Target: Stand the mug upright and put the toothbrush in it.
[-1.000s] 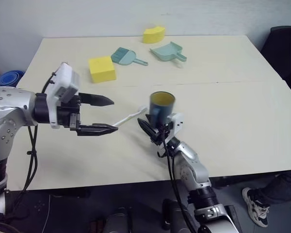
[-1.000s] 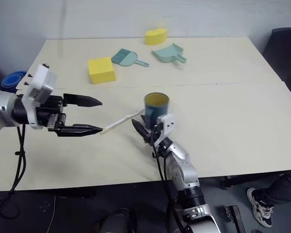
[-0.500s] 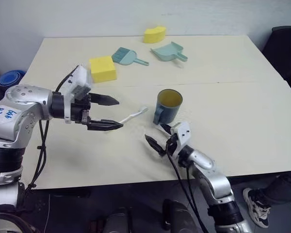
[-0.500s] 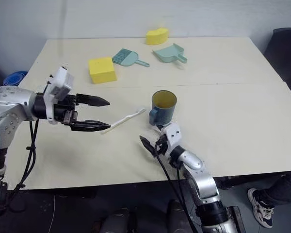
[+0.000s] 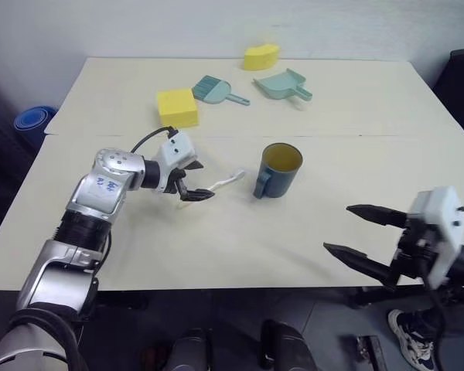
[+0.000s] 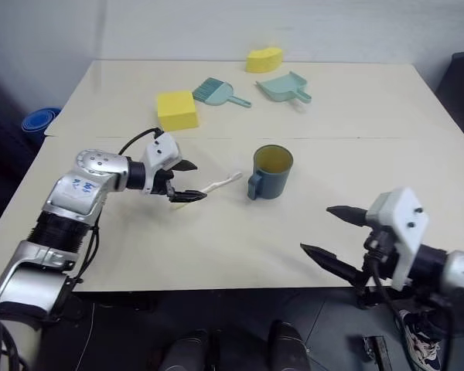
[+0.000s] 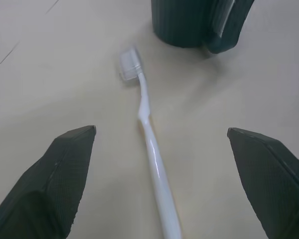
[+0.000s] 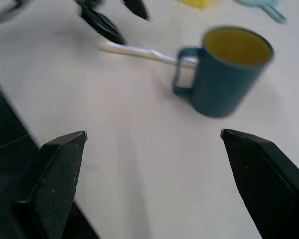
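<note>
Straddling toothbrush, left end effector agape

Small blue writing stands on the left arm's grey casing, but the marks cannot be read.

Pale cream surface with a seam line running across it. Yellow block sponge beyond the left end effector, well apart from it. Teal hand brush just past the sponge, bristles toward it. Pale teal dustpan farther along, beside the brush. Curved yellow sponge farthest off, near the far edge. Blue round item off the surface, out beyond the left end effector's outer side.
</note>
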Motion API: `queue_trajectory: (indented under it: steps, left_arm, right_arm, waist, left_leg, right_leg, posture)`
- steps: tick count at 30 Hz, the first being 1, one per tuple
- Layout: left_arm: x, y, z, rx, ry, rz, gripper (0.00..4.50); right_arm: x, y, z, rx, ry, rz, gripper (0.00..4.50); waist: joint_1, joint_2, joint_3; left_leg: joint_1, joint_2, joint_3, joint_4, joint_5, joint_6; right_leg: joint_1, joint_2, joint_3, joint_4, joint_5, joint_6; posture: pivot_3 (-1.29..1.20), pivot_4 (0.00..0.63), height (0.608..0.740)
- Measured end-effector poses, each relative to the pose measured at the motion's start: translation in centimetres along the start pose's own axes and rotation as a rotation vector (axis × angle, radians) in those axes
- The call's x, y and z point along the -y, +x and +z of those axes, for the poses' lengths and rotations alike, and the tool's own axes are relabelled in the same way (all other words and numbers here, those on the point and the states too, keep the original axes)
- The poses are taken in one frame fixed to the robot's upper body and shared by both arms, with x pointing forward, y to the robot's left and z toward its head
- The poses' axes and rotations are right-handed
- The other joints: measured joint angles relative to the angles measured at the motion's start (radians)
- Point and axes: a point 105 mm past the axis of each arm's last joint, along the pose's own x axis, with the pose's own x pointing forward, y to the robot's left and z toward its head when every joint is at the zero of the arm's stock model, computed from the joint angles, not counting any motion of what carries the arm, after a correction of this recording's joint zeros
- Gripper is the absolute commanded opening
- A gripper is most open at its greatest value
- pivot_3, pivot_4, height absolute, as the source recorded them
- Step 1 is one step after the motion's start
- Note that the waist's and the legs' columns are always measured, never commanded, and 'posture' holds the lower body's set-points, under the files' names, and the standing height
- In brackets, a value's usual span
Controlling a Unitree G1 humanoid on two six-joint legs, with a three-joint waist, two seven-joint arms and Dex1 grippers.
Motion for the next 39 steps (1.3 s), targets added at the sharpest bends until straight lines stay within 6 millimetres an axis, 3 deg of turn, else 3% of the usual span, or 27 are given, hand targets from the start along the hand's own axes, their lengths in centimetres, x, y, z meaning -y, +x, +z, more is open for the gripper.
queue_trajectory:
  steps: [4,9,12,19,25,32,37,39]
  left_arm:
    - [-1.0,1.8,0.3,0.002,-0.007,0.001,4.5]
    - [-0.4,4.4,-0.8,-0.034,-0.031,-0.066,4.5]
    - [0.1,5.1,-1.2,-0.051,-0.021,-0.107,3.93]
    - [0.2,5.6,-1.1,-0.078,0.028,-0.144,1.77]
    - [0.3,5.6,-1.0,-0.086,0.048,-0.16,0.2]
    - [-0.2,5.2,-1.4,-0.073,0.011,-0.123,0.19]
    - [-3.0,2.9,-2.5,-0.078,-0.107,0.046,0.19]
    - [-4.7,1.6,-2.2,0.012,-0.222,0.159,0.19]
  right_arm:
    - [-0.1,-1.8,4.5,-0.012,-0.113,0.063,4.49]
    - [0.2,-2.2,6.5,-0.016,-0.139,0.07,4.49]
    - [0.0,-2.1,6.6,-0.02,-0.138,0.084,4.5]
    - [-0.6,-1.5,6.6,-0.008,-0.117,0.117,4.5]
    - [-0.3,-1.1,6.4,-0.014,-0.12,0.109,4.5]
    - [0.2,-1.1,5.9,-0.028,-0.132,0.08,4.5]
    - [0.6,-1.2,5.3,-0.046,-0.095,0.067,4.5]
    - [1.1,-1.4,5.1,-0.053,-0.08,0.049,4.5]
  waist:
    - [0.002,-0.003,0.001]
    - [0.007,-0.006,0.0]
    - [0.005,-0.008,0.002]
    - [0.003,-0.008,0.002]
    - [0.004,-0.008,0.002]
    - [0.002,-0.008,0.002]
    - [-0.004,-0.008,0.002]
    - [0.0,-0.008,0.002]
  left_leg:
    - [0.0,0.0,0.0,0.0,0.0,0.001]
    - [-0.002,-0.001,0.0,0.001,-0.001,0.002]
    - [-0.004,-0.001,-0.001,0.001,-0.001,0.003]
    - [-0.004,-0.001,-0.001,0.004,-0.001,0.003]
    - [-0.004,-0.001,-0.001,0.005,-0.002,0.003]
    - [-0.004,-0.001,-0.002,0.005,-0.002,0.003]
    - [-0.004,0.0,-0.002,0.006,-0.002,0.003]
    - [-0.005,0.0,-0.002,0.006,-0.002,0.003]
  right_leg:
    - [0.0,0.0,0.0,-0.001,0.0,0.0]
    - [-0.001,-0.002,-0.003,-0.001,0.001,0.001]
    - [-0.001,-0.002,-0.003,-0.001,0.001,0.001]
    - [-0.001,-0.003,-0.003,-0.001,0.001,0.001]
    - [-0.001,-0.003,-0.004,0.0,0.001,0.001]
    - [-0.001,-0.003,-0.004,0.0,0.001,0.001]
    - [-0.001,-0.003,-0.004,0.001,0.001,0.001]
    - [-0.001,-0.003,-0.004,0.001,0.001,0.001]
  posture:
    - [0.0,0.15,0.74]
    - [0.0,0.15,0.74]
    - [0.0,0.15,0.74]
    - [0.0,0.15,0.74]
    - [0.0,0.15,0.74]
    - [0.0,0.15,0.74]
    - [0.0,0.15,0.74]
    - [0.0,0.15,0.74]
